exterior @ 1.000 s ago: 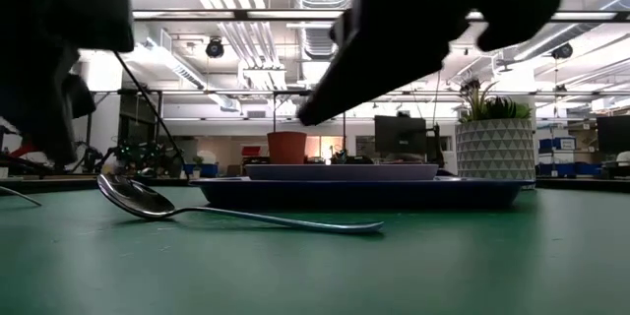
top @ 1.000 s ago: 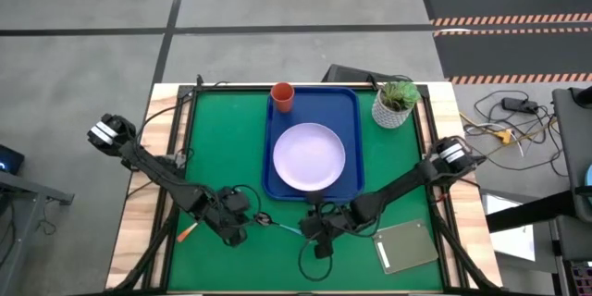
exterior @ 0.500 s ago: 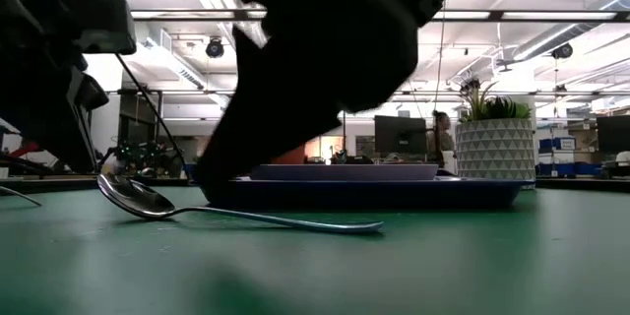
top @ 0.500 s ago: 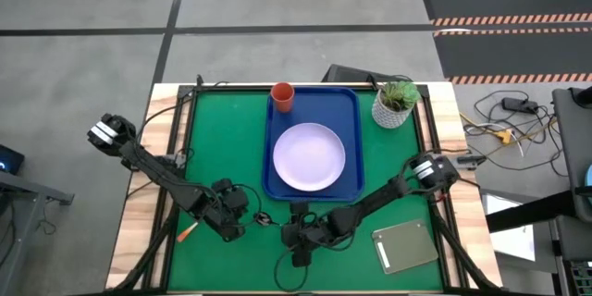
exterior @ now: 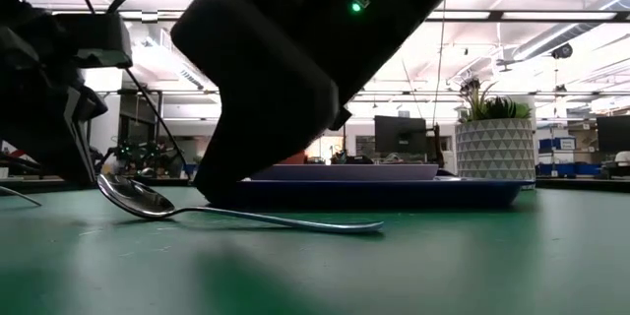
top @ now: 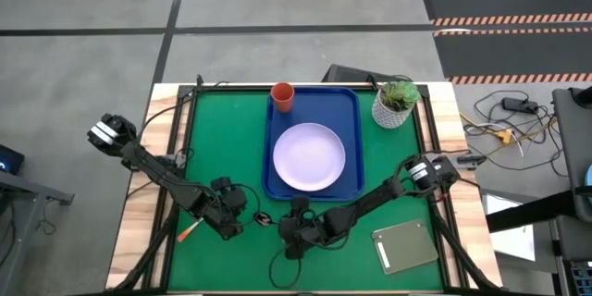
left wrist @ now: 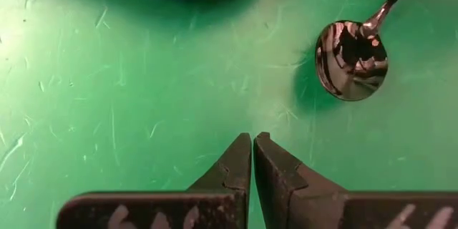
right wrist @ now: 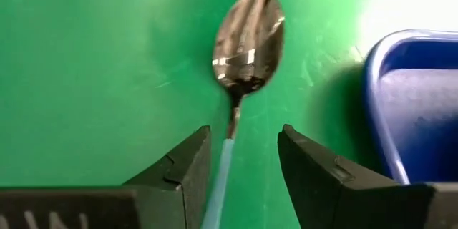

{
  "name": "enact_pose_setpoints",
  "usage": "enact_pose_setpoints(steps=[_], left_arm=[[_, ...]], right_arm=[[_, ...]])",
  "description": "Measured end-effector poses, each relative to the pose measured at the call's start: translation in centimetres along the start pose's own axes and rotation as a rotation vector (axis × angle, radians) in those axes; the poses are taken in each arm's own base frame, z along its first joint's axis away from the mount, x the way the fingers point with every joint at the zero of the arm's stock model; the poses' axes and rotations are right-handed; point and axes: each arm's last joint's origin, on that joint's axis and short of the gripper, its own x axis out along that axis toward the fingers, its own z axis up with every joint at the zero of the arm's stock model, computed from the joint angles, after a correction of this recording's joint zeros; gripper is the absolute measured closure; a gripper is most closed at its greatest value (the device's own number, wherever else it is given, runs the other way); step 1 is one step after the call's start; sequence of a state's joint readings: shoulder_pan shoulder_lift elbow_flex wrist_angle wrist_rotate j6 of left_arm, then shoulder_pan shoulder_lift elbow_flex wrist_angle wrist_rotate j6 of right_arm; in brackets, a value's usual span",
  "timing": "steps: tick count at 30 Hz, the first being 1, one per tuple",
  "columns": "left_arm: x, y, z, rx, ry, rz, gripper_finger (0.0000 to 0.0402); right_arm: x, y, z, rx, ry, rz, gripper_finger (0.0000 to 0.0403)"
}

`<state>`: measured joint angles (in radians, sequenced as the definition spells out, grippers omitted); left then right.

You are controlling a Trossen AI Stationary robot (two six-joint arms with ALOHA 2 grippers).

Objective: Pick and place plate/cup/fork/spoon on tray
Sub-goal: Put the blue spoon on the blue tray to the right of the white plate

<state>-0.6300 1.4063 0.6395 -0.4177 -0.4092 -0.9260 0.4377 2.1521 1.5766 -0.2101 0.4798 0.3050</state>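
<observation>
The spoon (right wrist: 249, 39) lies flat on the green mat near the tray's near-left corner, its dark bowl (left wrist: 351, 61) up and its light blue handle (right wrist: 223, 168) running back between my right gripper's open fingers. My right gripper (right wrist: 243, 139) stands low over that handle, one finger on each side. My left gripper (left wrist: 252, 143) is shut just left of the bowl and holds nothing. The blue tray (top: 350, 102) carries the pale plate (top: 309, 156) and the orange-red cup (top: 282, 97). The fork (top: 188, 232) lies at the mat's near left edge.
A white patterned pot with a green plant (top: 396, 102) stands right of the tray's far corner. A grey square slab (top: 405, 245) lies at the near right. In the low view my right arm (exterior: 295, 79) blocks the tray's left end.
My right gripper has gone toward the table's left edge and down, and it now stands over the spoon's handle. The spoon has stayed where it was.
</observation>
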Motion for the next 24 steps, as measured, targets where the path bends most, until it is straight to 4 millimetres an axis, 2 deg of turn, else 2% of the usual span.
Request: enact_pose_setpoints(steps=[13,24], left_arm=[[0.0,-1.1,0.8,-0.013,-0.088,-0.120,0.0402],[-0.1,-1.4,0.6,-0.004,0.011,-0.212,0.0402]], right_arm=[[0.5,-0.3,-1.6,0.089,0.023,-0.026,0.0269],[0.9,-0.1,-1.7,0.101,0.017,0.015,0.0280]])
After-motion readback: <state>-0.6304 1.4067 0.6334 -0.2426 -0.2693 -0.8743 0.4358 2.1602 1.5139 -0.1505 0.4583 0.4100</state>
